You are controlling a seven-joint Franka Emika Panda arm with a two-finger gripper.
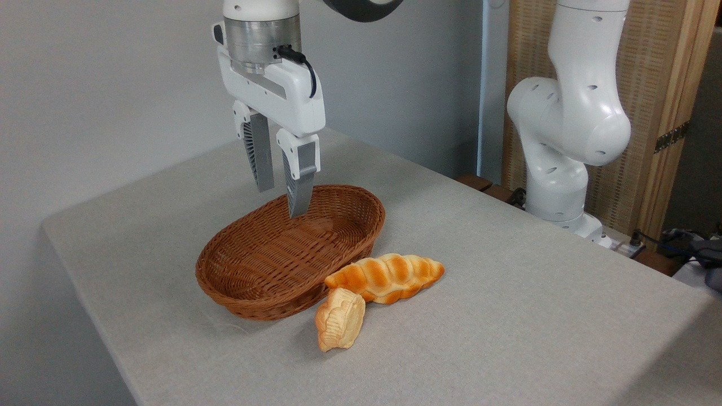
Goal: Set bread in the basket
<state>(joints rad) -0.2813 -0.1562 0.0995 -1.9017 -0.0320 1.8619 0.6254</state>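
Note:
The small golden-tan bread bun (339,319) stands tilted on its edge on the table, leaning against the basket's near right side and the braided loaf. The reddish-brown oval wicker basket (248,287) lies in the middle of the table and holds nothing. My gripper (281,202) hangs open above the basket's far rim, its fingers pointing down with nothing between them. It is well behind and above the bun, not touching it.
A longer orange-brown braided loaf (386,276) lies right of the basket, touching the bun. The arm's white base (564,141) rises at the table's back right. Cables and dark objects (699,251) sit at the far right edge.

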